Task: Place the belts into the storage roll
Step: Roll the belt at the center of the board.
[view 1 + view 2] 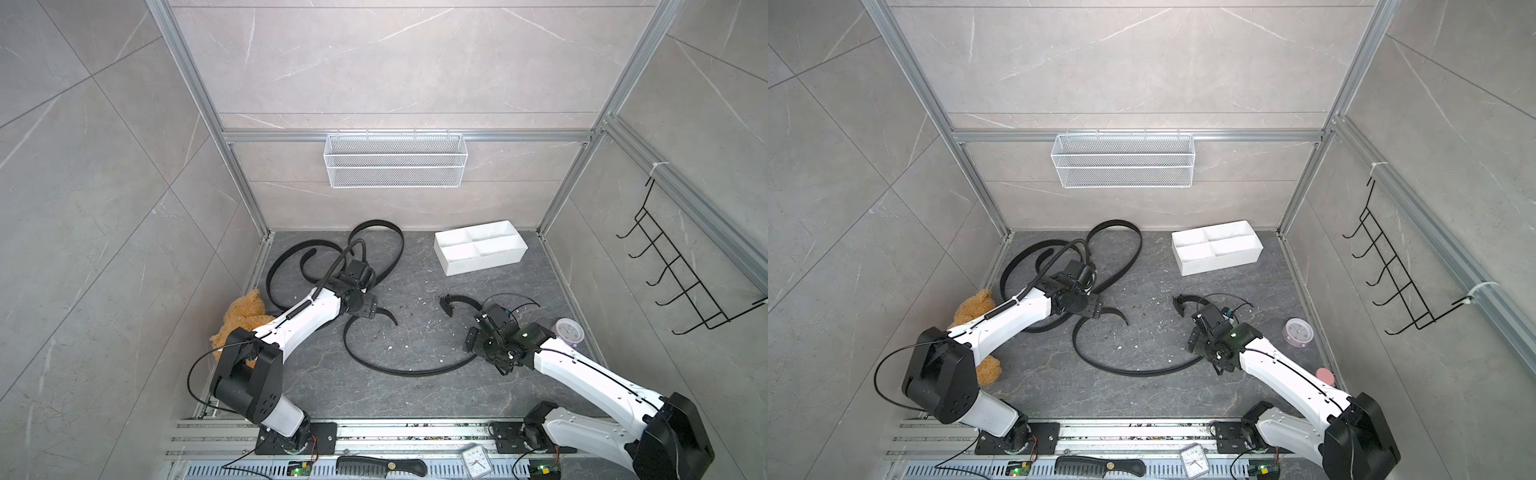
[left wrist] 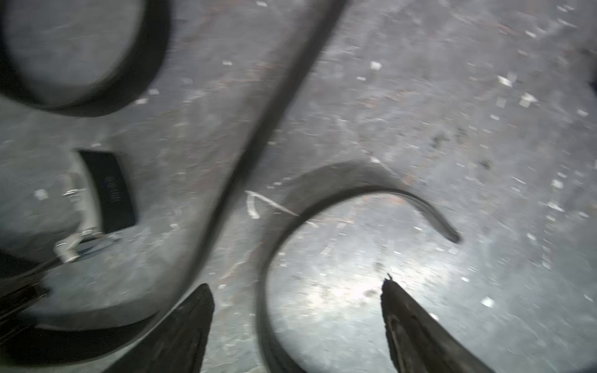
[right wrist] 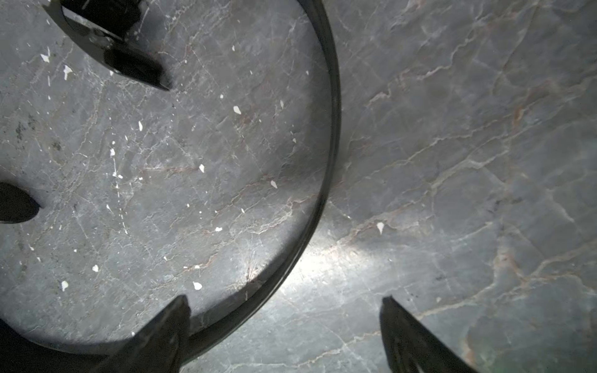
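Note:
Black belts lie on the dark floor. One long belt [image 1: 407,370] [image 1: 1133,372] sweeps in an arc between my two grippers; its tapered tail [image 2: 355,190] curls ahead of the left gripper. Two more belts [image 1: 374,226] loop at the back left, behind the left arm. The left gripper [image 1: 370,309] [image 2: 297,287] is open low over the floor, with the long belt running between its fingers. The right gripper [image 1: 473,336] [image 3: 286,300] is open too, and the belt [image 3: 332,129] passes close by one finger. The storage roll [image 1: 486,264] [image 1: 1225,262], a white four-compartment tray, stands at the back right.
A brown teddy bear [image 1: 243,316] lies under the left arm. A white mesh basket [image 1: 395,160] hangs on the back wall and a black hook rack [image 1: 681,274] on the right wall. A small pink clock [image 1: 567,330] sits near the right arm. A comb [image 1: 380,465] and a square clock [image 1: 476,459] lie on the front rail.

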Robot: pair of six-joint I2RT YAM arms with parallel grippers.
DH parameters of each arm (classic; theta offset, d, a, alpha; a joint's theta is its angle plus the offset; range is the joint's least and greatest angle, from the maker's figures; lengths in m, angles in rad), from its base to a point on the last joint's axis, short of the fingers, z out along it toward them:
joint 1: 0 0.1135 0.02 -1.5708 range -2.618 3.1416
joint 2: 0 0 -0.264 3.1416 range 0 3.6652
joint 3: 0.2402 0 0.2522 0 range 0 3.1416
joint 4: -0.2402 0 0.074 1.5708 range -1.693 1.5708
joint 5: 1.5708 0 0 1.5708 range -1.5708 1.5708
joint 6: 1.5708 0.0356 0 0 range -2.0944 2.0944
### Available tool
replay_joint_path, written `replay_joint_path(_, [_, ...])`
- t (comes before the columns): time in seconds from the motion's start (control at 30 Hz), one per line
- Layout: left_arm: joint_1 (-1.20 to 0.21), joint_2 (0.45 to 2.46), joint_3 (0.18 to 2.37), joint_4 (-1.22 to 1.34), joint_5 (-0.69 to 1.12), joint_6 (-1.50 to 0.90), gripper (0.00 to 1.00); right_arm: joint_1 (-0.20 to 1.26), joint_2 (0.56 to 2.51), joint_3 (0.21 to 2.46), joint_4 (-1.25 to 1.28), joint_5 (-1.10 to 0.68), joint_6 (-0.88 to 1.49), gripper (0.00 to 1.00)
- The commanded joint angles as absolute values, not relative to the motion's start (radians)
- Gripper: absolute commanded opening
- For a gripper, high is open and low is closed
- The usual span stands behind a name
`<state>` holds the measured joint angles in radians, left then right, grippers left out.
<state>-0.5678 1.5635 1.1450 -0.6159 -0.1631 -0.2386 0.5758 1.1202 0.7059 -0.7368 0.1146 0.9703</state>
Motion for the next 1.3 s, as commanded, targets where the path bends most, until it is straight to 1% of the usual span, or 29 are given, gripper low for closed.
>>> replay_joint_path(0.0, [-0.640, 1.622, 1.196, -0.655, -0.133, -0.379, 0.79, 0.582, 1.148, 0.747, -0.755, 0.128, 0.968, 0.93])
replay_joint_path(0.07, [-0.669, 1.673, 1.226, -0.651, -0.145, -0.443, 0.75, 0.581, 1.159, 0.765, -0.769, 0.139, 0.951, 0.93])
replay_joint_path(0.2, [-0.678, 1.782, 1.301, -0.647, -0.118, -0.557, 0.71, 0.583, 1.164, 0.773, -0.771, 0.138, 0.936, 0.93])
replay_joint_path(0.33, [-0.683, 1.865, 1.365, -0.640, -0.116, -0.603, 0.69, 0.584, 1.162, 0.768, -0.765, 0.138, 0.929, 0.93])
replay_joint_path(0.4, [-0.685, 1.900, 1.391, -0.642, -0.117, -0.621, 0.66, 0.584, 1.158, 0.762, -0.758, 0.135, 0.924, 0.93])
replay_joint_path(0.57, [-0.685, 1.955, 1.415, -0.652, -0.110, -0.683, 0.61, 0.585, 1.154, 0.771, -0.764, 0.141, 0.898, 0.93])
replay_joint_path(0.7, [-0.693, 1.974, 1.412, -0.653, -0.104, -0.710, 0.54, 0.584, 1.164, 0.784, -0.773, 0.152, 0.881, 0.93])
replay_joint_path(0.8, [-0.700, 1.981, 1.405, -0.662, -0.080, -0.709, 0.45, 0.584, 1.178, 0.790, -0.763, 0.149, 0.873, 0.94])
replay_joint_path(0.87, [-0.702, 1.982, 1.398, -0.682, -0.061, -0.696, 0.35, 0.584, 1.198, 0.787, -0.736, 0.132, 0.871, 0.94])
replay_joint_path(0.9, [-0.703, 1.976, 1.392, -0.690, -0.054, -0.690, 0.32, 0.585, 1.208, 0.785, -0.722, 0.117, 0.871, 0.93])
replay_joint_path(0.97, [-0.705, 1.950, 1.376, -0.711, -0.044, -0.665, 0.24, 0.586, 1.232, 0.772, -0.681, 0.053, 0.877, 0.89])
replay_joint_path(1.0, [-0.706, 1.935, 1.369, -0.722, -0.043, -0.653, 0.22, 0.590, 1.240, 0.765, -0.665, 0.009, 0.886, 0.87])
replay_joint_path(1.07, [-0.706, 1.909, 1.357, -0.754, -0.047, -0.618, 0.14, 0.623, 1.236, 0.740, -0.631, -0.060, 0.927, 0.85])
replay_joint_path(1.1, [-0.706, 1.900, 1.356, -0.769, -0.050, -0.602, 0.11, 0.645, 1.228, 0.727, -0.623, -0.078, 0.950, 0.85])
replay_joint_path(1.17, [-0.706, 1.882, 1.349, -0.794, -0.050, -0.561, 0.02, 0.695, 1.208, 0.704, -0.626, -0.090, 1.011, 0.85])
replay_joint_path(1.2, [-0.706, 1.873, 1.346, -0.802, -0.050, -0.547, 0.00, 0.709, 1.201, 0.694, -0.631, -0.091, 1.038, 0.85])
replay_joint_path(1.27, [-0.706, 1.861, 1.336, -0.819, -0.049, -0.518, 0.00, 0.736, 1.185, 0.667, -0.633, -0.095, 1.107, 0.85])
